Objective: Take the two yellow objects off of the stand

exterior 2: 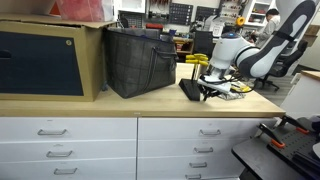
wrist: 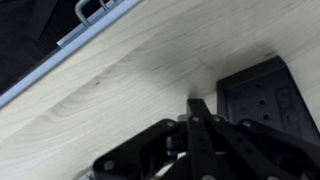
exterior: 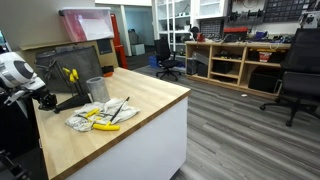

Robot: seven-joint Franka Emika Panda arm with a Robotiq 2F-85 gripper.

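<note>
Two fingers (wrist: 198, 125) press together, nothing visible between them; the stand (wrist: 262, 98) sets its black foot just right of their tips, a yellow object (exterior: 71, 73) higher up on its panel.

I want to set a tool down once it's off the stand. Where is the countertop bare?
Bare wood: the countertop stretch between the grey cup and the far edge, and the front strip before the dark bag. Crowded: around the stand, and the cloth heaped with tools beside the cup.

Open tabletop (exterior: 150, 100) beyond the cloth (exterior: 95, 118); grey cup (exterior: 96, 88) and dark bag (exterior 2: 140, 62) near the stand (exterior 2: 189, 89).
</note>
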